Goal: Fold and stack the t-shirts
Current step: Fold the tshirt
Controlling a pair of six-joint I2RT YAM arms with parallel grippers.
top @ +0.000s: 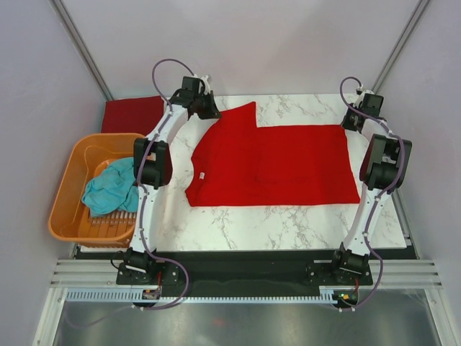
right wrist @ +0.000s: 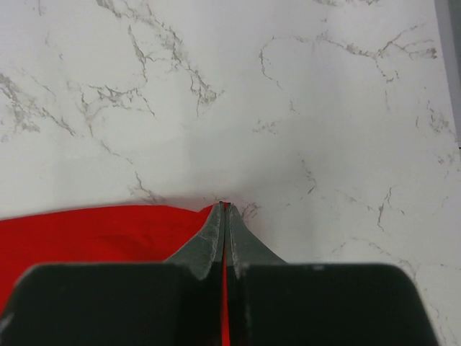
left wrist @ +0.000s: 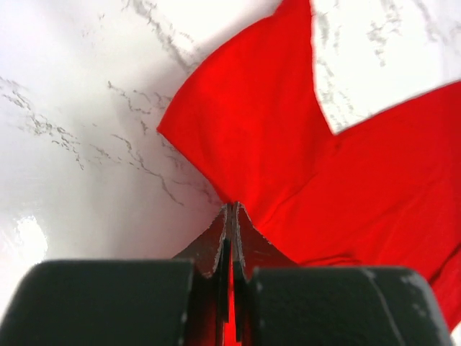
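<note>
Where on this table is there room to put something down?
The widest bare marble is the near strip between the bright red shirt and the arm bases. A narrower band lies beyond the shirt's far edge. The left is crowded: orange basket holding the teal shirt, maroon shirt behind it.

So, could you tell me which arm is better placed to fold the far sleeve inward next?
Left, probably: the left gripper is shut on the red t-shirt beside that sleeve, while the right gripper pinches its far hem corner.

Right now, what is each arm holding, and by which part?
The red t-shirt: left jaws pinch its far sleeve edge, right jaws its far hem corner.
</note>
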